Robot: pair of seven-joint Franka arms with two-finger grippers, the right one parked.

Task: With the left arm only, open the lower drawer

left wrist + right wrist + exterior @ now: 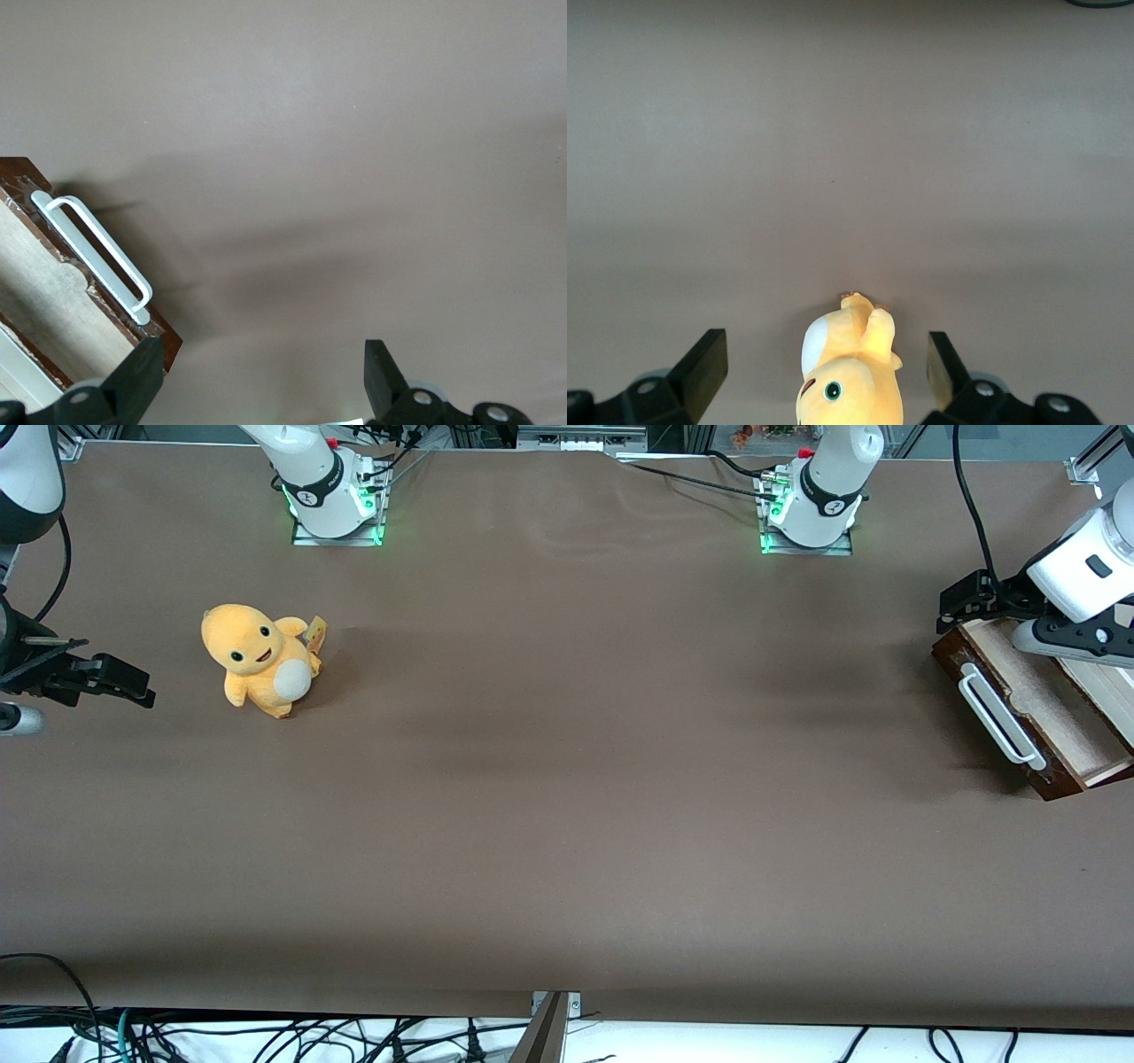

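Even overhead light falls on the brown table [567,779], leaving it evenly lit with no hard glare. Soft, blurred shadows stretch across the table beside the lower drawer [1032,708], pulled out at the working arm's end, and a fainter one sits under the plush toy [261,660]. Green indicator lights glow at the arm bases. In the left wrist view, the spread fingers [133,385] of the end effector [257,381] appear dark and slightly soft at the frame edge, while the drawer's white handle [93,257] is crisp and casts a diffuse shadow.
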